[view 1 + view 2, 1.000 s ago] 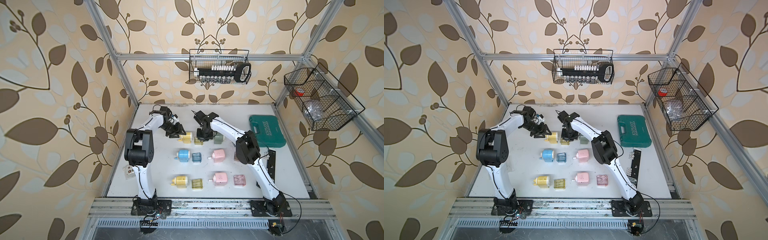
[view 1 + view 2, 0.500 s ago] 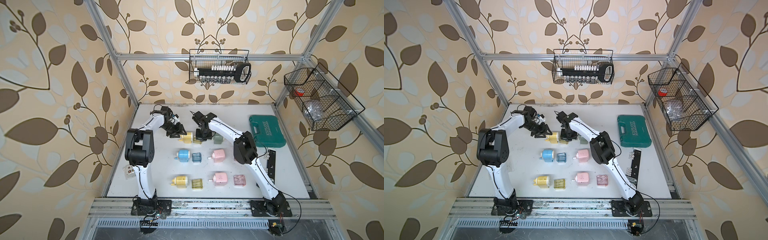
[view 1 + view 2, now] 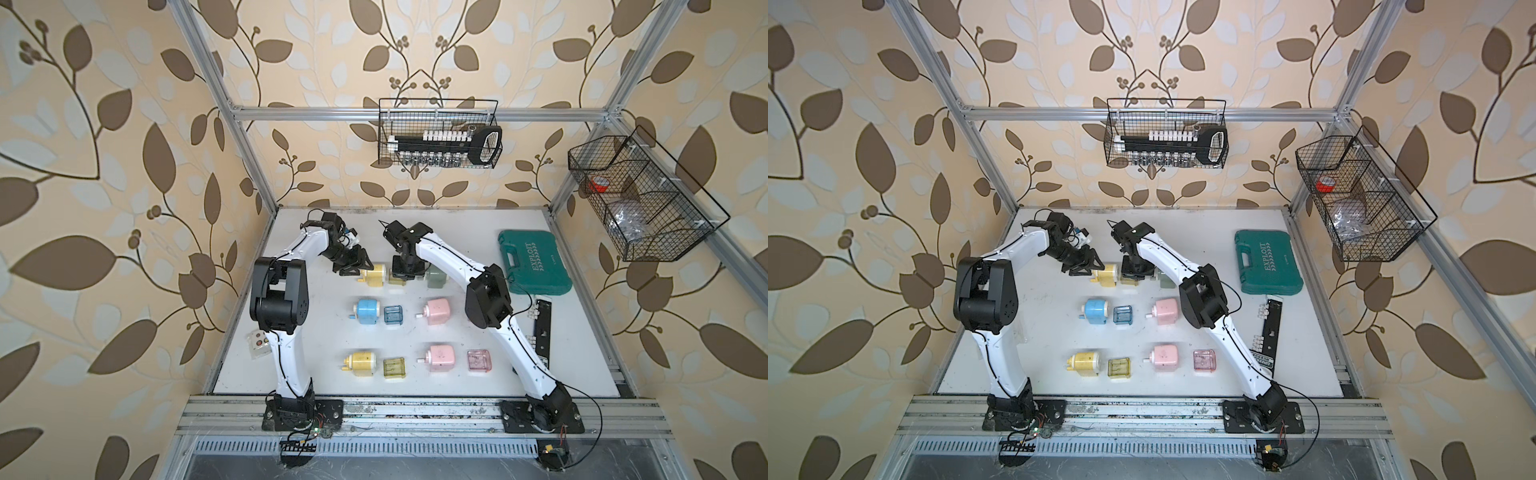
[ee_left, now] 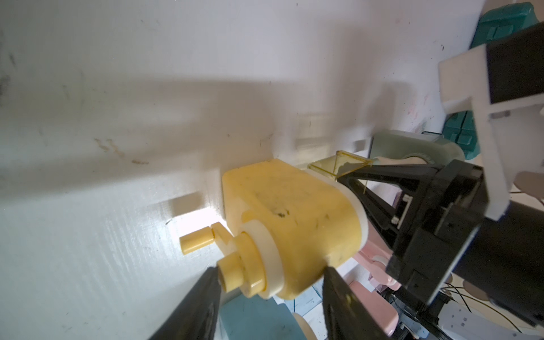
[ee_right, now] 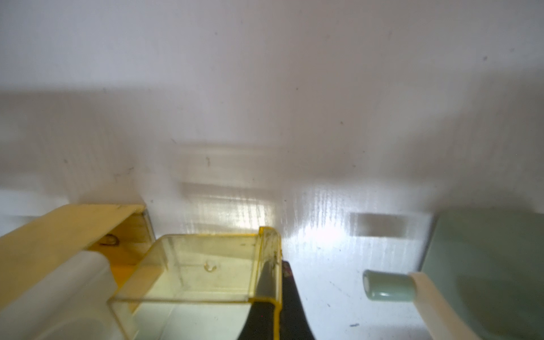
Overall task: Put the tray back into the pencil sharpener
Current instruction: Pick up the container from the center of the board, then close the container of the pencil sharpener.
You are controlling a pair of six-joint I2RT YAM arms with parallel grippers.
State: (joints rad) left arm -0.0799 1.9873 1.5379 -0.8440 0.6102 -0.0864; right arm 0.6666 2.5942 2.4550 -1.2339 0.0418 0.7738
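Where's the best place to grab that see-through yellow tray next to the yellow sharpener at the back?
Probably its outer end wall, pinched from above. The yellow tray is an open-topped box with thin upright walls, and its opposite end has to enter the yellow sharpener, so that end should stay free. The right gripper pinches that wall now.

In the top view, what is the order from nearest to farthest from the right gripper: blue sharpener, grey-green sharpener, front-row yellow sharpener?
From the right gripper:
1. grey-green sharpener, just beside it in the back row.
2. blue sharpener, middle row, to its left.
3. front-row yellow sharpener, front row, also to its left.
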